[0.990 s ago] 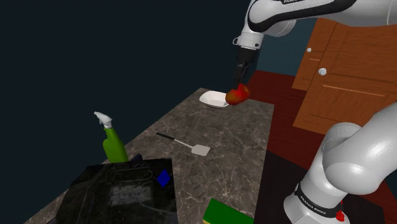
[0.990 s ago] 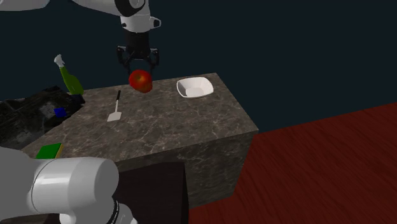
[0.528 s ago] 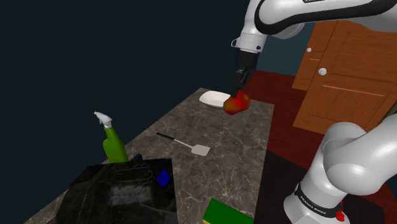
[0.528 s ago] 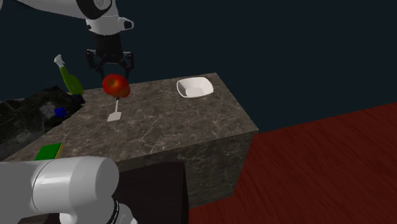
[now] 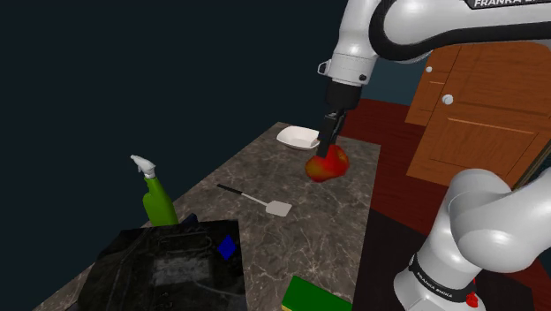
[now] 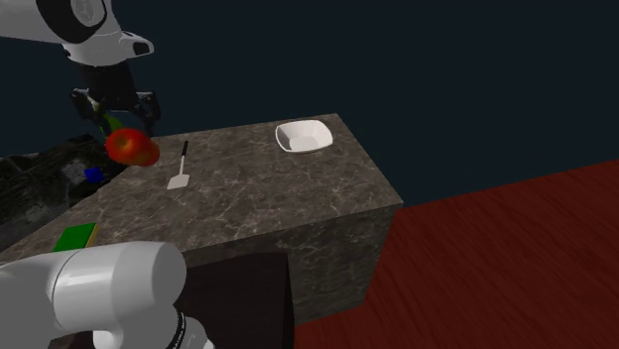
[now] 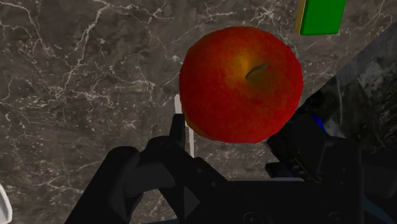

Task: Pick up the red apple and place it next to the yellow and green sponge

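Clasping the red apple [image 7: 240, 84] between both black fingers, my gripper [image 5: 328, 148] hangs above the dark marbled counter [image 5: 340, 221], so the fruit is held in the air. Beneath it, the wrist view gives me part of the white spatula [image 5: 280, 208]. The white bowl [image 5: 298, 137] sits just beyond, at the counter's far end in the shoulder view. The yellow-edged green sponge [image 5: 316, 296] lies well apart at the near edge, with the dark sink [image 5: 168, 265] and the green spray bottle [image 5: 157, 199] off to that view's left.
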`<action>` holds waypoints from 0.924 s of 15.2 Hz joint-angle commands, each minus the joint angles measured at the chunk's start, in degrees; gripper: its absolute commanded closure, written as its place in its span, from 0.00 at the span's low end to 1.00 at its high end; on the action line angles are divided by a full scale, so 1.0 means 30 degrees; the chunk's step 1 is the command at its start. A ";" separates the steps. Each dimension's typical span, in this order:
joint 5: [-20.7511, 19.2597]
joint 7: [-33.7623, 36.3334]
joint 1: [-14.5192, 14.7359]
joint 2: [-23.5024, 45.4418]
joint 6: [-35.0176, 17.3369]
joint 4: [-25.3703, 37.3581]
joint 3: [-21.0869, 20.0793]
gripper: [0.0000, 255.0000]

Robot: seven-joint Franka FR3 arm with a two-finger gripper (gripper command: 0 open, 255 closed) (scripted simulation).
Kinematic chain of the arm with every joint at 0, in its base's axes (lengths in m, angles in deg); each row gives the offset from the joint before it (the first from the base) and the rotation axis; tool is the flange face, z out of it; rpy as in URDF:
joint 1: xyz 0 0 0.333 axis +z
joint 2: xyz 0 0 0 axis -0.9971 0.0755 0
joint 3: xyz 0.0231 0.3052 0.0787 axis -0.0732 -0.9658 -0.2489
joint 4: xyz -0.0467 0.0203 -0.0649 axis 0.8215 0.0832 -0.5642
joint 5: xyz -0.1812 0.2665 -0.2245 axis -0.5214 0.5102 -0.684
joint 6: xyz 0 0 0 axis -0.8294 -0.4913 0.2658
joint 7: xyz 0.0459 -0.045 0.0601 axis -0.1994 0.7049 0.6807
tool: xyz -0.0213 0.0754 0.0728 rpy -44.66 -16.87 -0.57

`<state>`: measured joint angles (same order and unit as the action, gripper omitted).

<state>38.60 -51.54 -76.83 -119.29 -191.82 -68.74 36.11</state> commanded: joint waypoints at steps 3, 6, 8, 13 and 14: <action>0.1072 0.1857 0.0766 -0.0873 0.0133 -0.0423 -0.1653 1.00; 0.1937 0.3255 0.1382 -0.1260 0.0083 -0.0579 -0.2950 1.00; 0.2521 0.4188 0.1781 -0.1386 0.0013 -0.0569 -0.3836 1.00; 0.3913 0.6523 0.2683 -0.1237 -0.0306 -0.0150 -0.6095 1.00; 0.4168 0.6990 0.2837 -0.1130 -0.0393 0.0001 -0.6554 1.00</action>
<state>50.18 -32.05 -68.85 -122.90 -192.42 -68.78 17.94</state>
